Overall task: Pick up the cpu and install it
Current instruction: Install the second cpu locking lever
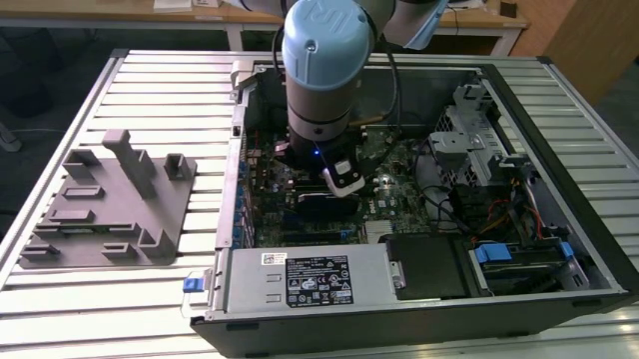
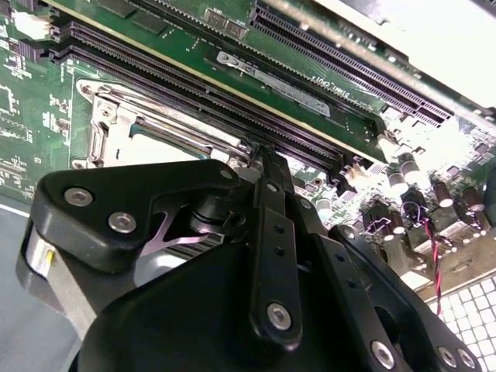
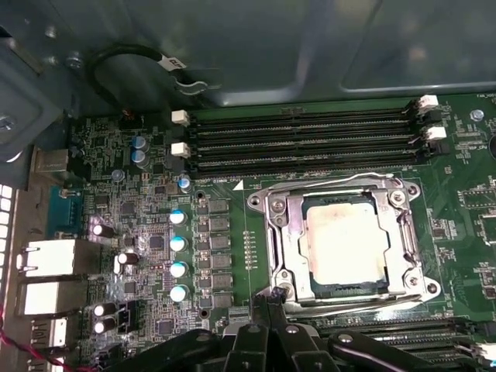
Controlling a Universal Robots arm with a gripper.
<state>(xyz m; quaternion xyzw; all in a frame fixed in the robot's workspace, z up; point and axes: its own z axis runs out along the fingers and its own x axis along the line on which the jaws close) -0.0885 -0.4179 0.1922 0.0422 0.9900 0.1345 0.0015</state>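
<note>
The cpu, a flat square chip with a pale, slightly stained metal top, lies inside the motherboard socket, ringed by the silver metal frame. My gripper hovers just off the socket's corner with its black fingertips pressed together and nothing between them. In the second wrist view the gripper narrows to a point beside the socket frame. In the exterior view the arm reaches down into the open computer case, with the gripper low over the motherboard.
Memory slots run along one side of the socket and a row of capacitors along another. The power supply and drive cage crowd the case. A grey fixture sits at the exterior view's left.
</note>
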